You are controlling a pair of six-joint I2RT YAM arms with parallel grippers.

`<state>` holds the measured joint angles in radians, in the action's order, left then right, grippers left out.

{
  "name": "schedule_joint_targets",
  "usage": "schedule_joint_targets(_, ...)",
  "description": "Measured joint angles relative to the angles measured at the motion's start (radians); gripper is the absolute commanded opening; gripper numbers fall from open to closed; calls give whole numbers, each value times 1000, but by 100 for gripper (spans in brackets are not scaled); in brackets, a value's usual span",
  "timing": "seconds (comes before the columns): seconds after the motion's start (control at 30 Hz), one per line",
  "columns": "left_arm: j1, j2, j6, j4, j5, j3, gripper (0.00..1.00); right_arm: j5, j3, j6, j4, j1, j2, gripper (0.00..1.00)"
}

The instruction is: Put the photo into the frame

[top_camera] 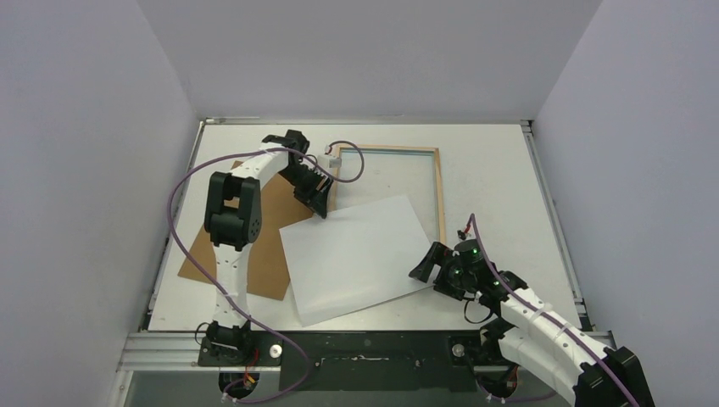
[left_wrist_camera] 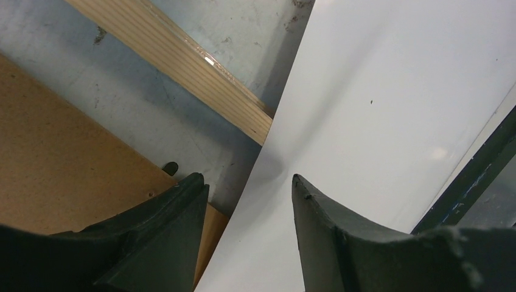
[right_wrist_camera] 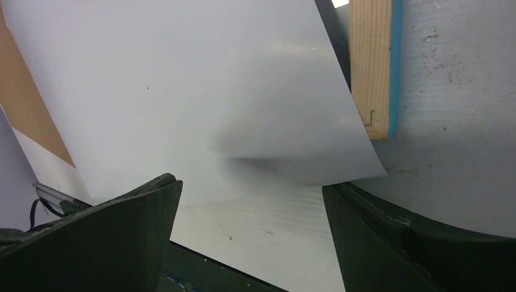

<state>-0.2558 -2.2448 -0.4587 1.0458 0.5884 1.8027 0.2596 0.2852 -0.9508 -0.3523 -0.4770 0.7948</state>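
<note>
Overhead, the photo (top_camera: 356,259) lies white side up on the table (top_camera: 500,170), covering the near-left corner of the frame (top_camera: 440,195) and part of a brown board (top_camera: 254,246). The left gripper (top_camera: 320,202) sits at the photo's far edge, jaws parted over it. The right gripper (top_camera: 428,271) stands wide open just beside the near-right corner.

Top camera overlooks whole table (top_camera: 496,174); wrist cameras close, angled down, sharing photo (left_wrist_camera: 377,121)
</note>
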Motion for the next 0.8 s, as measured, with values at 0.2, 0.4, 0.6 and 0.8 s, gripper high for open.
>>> schedule_joint_targets(0.2,0,-21,-42,43,14,6,48,0,8,26,-1,1,12,90)
schedule_joint_targets(0.4,0,-21,-76,72,22,6,45,0,8,31,-2,1,12,90)
schedule_joint_targets(0.6,0,-22,-139,148,52,17,39,1,10,41,-2,1,12,90)
schedule_joint_targets(0.8,2,-22,-164,187,62,22,24,9,24,56,-6,6,12,90)
